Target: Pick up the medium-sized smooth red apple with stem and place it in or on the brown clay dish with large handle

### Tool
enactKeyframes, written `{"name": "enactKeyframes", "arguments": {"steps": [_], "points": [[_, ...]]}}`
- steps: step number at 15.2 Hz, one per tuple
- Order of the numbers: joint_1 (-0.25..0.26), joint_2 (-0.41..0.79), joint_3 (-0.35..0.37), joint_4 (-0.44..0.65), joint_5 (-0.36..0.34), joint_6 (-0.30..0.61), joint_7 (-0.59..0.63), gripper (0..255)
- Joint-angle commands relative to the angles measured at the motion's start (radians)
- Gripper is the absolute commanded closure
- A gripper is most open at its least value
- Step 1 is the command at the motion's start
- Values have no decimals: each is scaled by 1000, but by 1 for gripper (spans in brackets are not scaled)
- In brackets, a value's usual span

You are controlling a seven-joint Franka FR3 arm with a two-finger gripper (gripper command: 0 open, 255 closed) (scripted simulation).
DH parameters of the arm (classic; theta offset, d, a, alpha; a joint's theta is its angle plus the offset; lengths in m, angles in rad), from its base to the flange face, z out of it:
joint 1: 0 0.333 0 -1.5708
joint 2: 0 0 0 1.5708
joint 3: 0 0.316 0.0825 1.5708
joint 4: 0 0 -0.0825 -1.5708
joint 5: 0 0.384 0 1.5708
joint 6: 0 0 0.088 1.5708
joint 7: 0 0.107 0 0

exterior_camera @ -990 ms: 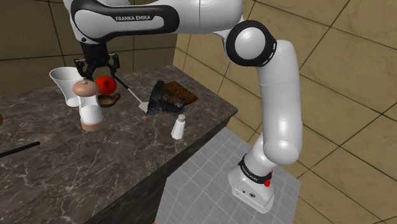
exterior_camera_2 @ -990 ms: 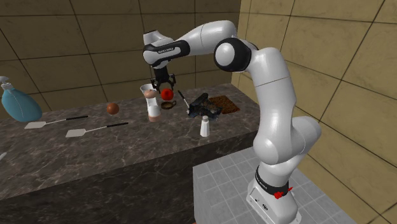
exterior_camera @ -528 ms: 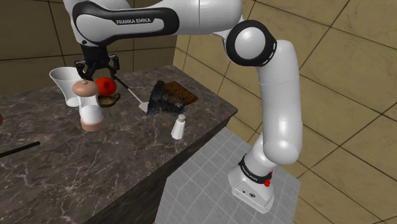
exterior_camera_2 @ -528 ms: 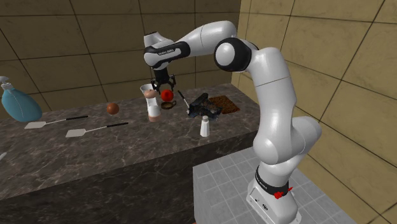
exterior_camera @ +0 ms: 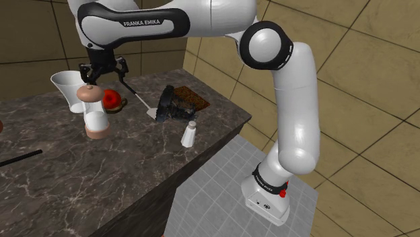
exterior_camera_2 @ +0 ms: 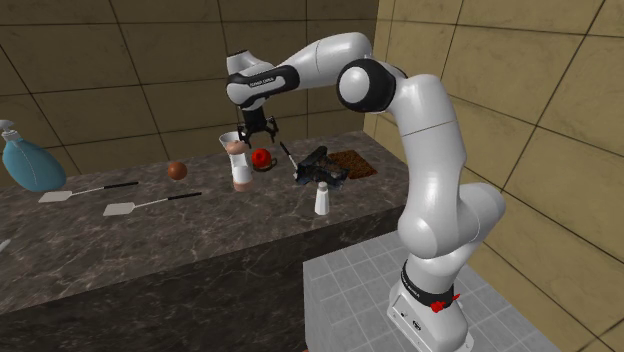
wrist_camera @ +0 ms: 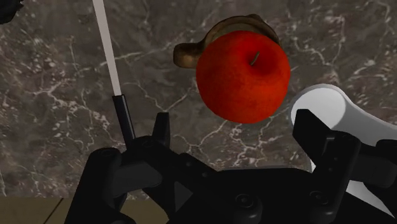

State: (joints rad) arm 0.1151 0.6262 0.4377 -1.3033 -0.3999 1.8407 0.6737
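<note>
Our all-black two-finger gripper hangs just over the apple. Its fingers are wide apart and they hold nothing. Right under it, the smooth round red apple with a little stem sits in the small brown clay dish with a big looped handle, and no finger touches it. So we think the apple is where it should be, and the step in hand is to get away cleanly. We should go straight up with the fingers open, so we do not nudge the apple and roll it out of the dish. We must mind the neighbours too. The tall grinder with a brown knob stands just beside the dish. The white cup with a flared rim is near, behind the grinder. The white spatula with a thin black handle lies on the dish's other side. All rest on the dark marbled surface. A slow, straight lift seems safest to us, since a sideways swing could knock the grinder over.
</note>
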Motion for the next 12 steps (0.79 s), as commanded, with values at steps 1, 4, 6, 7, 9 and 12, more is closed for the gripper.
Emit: {"name": "enactKeyframes", "arguments": {"steps": [1, 4, 6, 7, 9, 12], "points": [[8, 2, 2, 27, 4, -32, -4, 0], [27, -3, 7, 113, 11, -121, -16, 0], [27, -3, 7, 112, 11, -121, -16, 0], [27, -3, 7, 113, 11, -121, -16, 0], [27, -3, 7, 113, 11, -121, -16, 0], [27, -3, 7, 112, 11, -120, -15, 0]]}}
